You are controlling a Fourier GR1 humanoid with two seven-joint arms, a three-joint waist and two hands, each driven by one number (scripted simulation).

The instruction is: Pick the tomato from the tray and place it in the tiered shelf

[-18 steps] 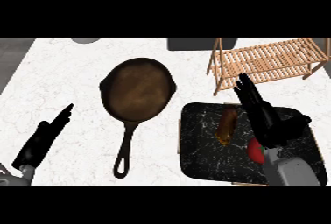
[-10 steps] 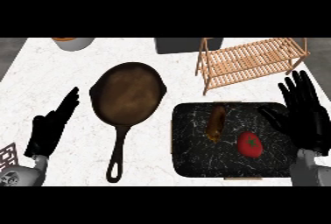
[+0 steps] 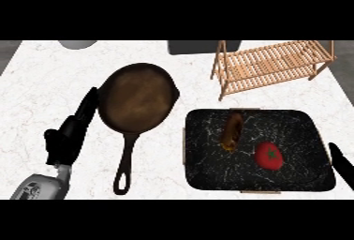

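White marble-patterned counter top (image 3: 41,79) with faint grey veining fills the head view. At its far edge stand a grey rounded vessel (image 3: 77,43), cut off by the frame, and a dark grey boxy object (image 3: 204,47).

A light wooden slatted tiered shelf (image 3: 271,68) stands at far right. A dark round cast-iron skillet (image 3: 138,99) lies at centre left, its handle pointing toward the near edge.

A black marbled rectangular tray (image 3: 207,173) lies at near right. The red round tomato (image 3: 269,155) rests in the tray's right half, well apart from the shelf. An elongated brown item (image 3: 233,132) lies just to its left.

The left hand (image 3: 68,136) is flat and relaxed, its fingers straight and just beside the skillet's left rim, holding nothing. Only a black sliver of the right hand (image 3: 342,164) shows at the right edge, beside the tray; whether it is spread or closed cannot be told.
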